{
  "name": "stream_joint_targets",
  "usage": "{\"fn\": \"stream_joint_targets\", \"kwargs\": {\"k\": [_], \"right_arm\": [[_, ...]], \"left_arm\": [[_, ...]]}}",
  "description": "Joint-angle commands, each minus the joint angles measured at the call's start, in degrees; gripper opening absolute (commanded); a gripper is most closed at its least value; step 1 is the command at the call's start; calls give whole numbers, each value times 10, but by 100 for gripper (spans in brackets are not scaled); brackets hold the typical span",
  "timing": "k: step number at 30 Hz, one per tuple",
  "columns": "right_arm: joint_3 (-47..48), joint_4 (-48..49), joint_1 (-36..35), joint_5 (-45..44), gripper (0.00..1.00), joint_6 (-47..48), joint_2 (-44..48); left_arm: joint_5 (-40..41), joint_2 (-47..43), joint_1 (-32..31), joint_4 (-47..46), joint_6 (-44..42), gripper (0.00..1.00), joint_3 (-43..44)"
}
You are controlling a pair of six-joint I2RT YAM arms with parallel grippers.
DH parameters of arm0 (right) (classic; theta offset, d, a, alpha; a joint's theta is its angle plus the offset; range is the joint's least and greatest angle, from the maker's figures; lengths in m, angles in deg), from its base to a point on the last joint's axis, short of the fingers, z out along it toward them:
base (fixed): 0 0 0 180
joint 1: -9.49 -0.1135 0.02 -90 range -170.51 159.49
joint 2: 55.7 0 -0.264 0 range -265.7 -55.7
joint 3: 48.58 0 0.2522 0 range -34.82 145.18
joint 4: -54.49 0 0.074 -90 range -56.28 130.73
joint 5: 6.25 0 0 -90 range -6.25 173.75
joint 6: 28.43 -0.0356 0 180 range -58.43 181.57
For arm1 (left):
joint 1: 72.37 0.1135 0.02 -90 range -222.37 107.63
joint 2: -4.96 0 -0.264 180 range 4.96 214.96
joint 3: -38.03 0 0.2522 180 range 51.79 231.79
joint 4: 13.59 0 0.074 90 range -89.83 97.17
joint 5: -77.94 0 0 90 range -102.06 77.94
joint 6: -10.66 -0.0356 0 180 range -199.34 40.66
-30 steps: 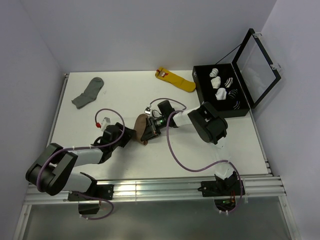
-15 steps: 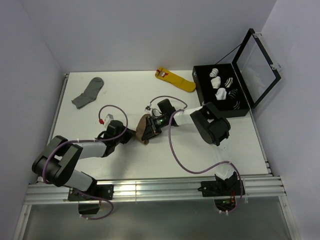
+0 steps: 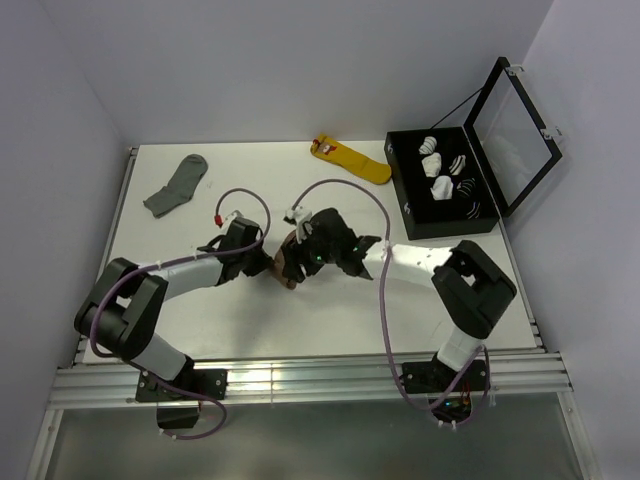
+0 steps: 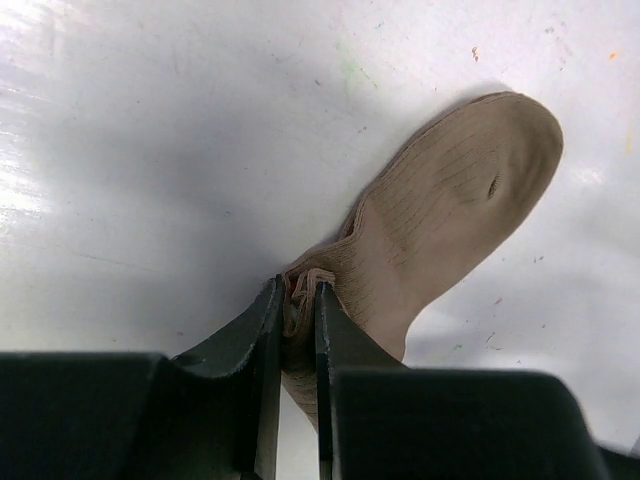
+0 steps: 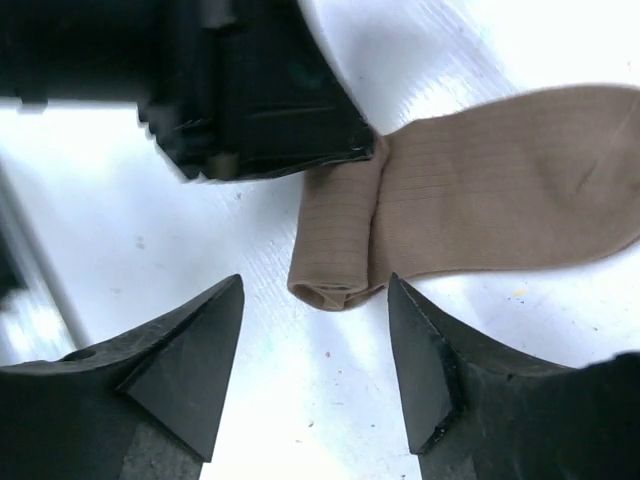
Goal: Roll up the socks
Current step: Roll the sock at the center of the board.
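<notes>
left gripper (image 4: 297, 295) is clamped on the rolled end of the tan sock (image 4: 450, 200). beyond its jaws the foot and toe lie flat on the white table (image 4: 150, 120). right gripper (image 5: 315, 300) hangs spread apart, straddling that short roll without touching it. rolling looks barely begun. the next move likely calls for turning the roll toward the toe.

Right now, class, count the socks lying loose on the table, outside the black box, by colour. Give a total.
tan sock: 1
grey sock: 1
yellow sock: 1
Total: 3
</notes>
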Motion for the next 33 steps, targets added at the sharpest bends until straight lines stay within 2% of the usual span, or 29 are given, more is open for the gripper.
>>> {"fn": "stream_joint_targets", "kwargs": {"k": [1,4,12,26,28,31,32,33], "right_arm": [[-33,52,-53,-179,67,83,28],[-51,82,-111,-247,68,131,35],[-35,104,-187,-375,68,193,-7],[-2,110,-220,-453,63,246,-104],[-1,109,-220,-456,59,247,-113],[-2,107,-220,-456,42,245,-122],[-2,105,-220,-456,31,243,-123],[-3,105,-220,-456,25,244,-125]], "left_arm": [[-2,28,-2,98,-54,0,16],[-16,40,-2,113,-64,0,29],[-25,51,-1,132,-85,0,53],[-46,60,-1,130,-97,0,57],[-48,61,-1,130,-100,0,59],[-48,63,-1,132,-104,0,62],[-48,61,-1,131,-105,0,63],[-48,59,-1,129,-104,0,62]]}}
